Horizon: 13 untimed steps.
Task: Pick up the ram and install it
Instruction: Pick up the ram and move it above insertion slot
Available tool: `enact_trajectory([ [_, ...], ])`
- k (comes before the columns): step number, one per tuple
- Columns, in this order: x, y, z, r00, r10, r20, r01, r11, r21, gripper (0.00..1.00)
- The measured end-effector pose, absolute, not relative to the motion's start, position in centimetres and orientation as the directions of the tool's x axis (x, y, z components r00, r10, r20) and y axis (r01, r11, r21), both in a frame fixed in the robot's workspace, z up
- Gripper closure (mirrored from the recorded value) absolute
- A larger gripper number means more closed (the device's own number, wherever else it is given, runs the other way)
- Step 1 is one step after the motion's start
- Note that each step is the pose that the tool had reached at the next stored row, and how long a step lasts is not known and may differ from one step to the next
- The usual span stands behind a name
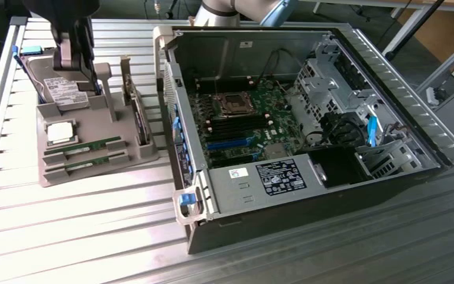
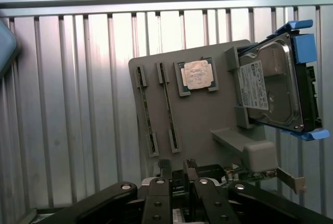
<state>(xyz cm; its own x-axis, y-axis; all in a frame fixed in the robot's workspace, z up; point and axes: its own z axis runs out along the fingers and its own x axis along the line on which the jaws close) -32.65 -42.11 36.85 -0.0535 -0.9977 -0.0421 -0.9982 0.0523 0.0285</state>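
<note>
The ram (image 1: 83,145) stands on edge in a slot of the grey holder (image 1: 93,171), with a second stick (image 1: 85,160) just beside it. It is probably light and stiff, but thin and fragile. The bare upper edge is the safest hold, pinched across the flat faces away from the contacts.

The exterior view shows the green faces of both sticks, the slatted counter (image 1: 77,225) and the open computer case (image 1: 306,195) with its motherboard (image 1: 243,124). The wrist view looks down on the sticks as thin lines, with the CPU (image 2: 197,74) and hard drive (image 2: 270,83) alongside. There the tool (image 2: 177,165) hangs above the holder, fingers parted, gripping nothing.
</note>
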Motion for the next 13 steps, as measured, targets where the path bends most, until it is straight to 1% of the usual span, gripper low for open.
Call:
enact_trajectory([
  [13,-32.65,-42.11,36.55,-0.054,-0.998,-0.042,-0.998,0.052,0.028,0.78],
])
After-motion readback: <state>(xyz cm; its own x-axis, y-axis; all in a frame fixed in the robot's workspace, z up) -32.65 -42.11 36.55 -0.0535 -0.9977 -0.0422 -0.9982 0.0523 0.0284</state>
